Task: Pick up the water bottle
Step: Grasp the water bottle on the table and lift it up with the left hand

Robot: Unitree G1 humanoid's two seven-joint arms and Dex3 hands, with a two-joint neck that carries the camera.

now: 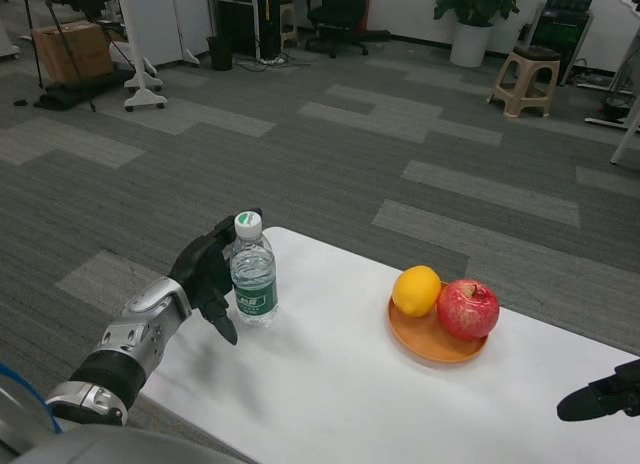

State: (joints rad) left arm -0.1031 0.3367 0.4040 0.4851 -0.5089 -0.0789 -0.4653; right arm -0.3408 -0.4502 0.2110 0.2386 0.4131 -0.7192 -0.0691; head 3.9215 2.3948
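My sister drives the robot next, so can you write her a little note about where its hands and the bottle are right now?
Left hand: at the bottle, fingers around its far side; whether the grip has closed cannot be told.
Right hand: low at the table's right edge, holding nothing seen.
Bottle: upright on the table near the left corner, cap on.
Orange and apple sit on a plate to the right.
Done: reach to the bottle.
Left: firm up the grip and lift.

Right hand (600,396) cut off, perhaps half-curled.
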